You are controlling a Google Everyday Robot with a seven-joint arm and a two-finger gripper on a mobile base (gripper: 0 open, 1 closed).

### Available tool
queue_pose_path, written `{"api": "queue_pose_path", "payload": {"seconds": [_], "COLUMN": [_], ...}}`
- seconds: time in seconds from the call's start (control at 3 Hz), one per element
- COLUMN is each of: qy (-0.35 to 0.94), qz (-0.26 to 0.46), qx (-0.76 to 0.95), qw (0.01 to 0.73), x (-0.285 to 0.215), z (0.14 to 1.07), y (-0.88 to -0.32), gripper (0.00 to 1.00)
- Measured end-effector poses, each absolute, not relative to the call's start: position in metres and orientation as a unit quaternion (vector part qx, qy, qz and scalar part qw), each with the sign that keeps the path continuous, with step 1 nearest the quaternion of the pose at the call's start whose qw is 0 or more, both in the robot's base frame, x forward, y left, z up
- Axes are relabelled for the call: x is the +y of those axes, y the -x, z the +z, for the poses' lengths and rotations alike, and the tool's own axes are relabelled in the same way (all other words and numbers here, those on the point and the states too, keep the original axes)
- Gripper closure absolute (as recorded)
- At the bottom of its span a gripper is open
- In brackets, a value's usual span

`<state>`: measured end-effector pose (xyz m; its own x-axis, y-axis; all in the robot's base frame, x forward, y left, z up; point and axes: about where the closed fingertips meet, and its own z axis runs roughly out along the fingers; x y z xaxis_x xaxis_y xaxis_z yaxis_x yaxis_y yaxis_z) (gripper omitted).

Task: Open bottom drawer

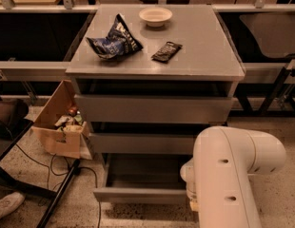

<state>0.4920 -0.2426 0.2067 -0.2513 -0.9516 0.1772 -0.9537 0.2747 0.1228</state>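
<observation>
Camera view: grey cabinet (204, 51) seen from the front and above.
Bottom drawer (140, 195): lowest of three, pulled out toward the camera, shallow grey tray showing.
Gripper (192, 205): at that drawer front's right end, mostly hidden behind the white arm (233, 175); open or closed cannot be told.
Other drawers: middle drawer (140, 143) and top drawer (152, 109) sit above, further back.
Cabinet top: blue chip bag (114, 42), dark wrapper (166, 52), white bowl (155, 16).
Floor, left: cardboard box (57, 122).
</observation>
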Motion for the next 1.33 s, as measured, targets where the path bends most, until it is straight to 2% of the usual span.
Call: {"api": "queue_pose_path", "payload": {"seconds": [0.33, 0.67, 1.0, 1.33], "qy": [-0.558, -0.441, -0.357, -0.372], "qz": [0.001, -0.022, -0.056, -0.052], "qx": [-0.823, -0.890, -0.920, -0.914], "qw": [0.106, 0.114, 0.150, 0.151], "x": [-0.265, -0.319, -0.339, -0.315], "z": [0.227, 0.239, 0.228, 0.247], "y": [-0.469, -0.342, -0.204, -0.170], "gripper": [0.86, 1.00, 1.00, 0.81]}}
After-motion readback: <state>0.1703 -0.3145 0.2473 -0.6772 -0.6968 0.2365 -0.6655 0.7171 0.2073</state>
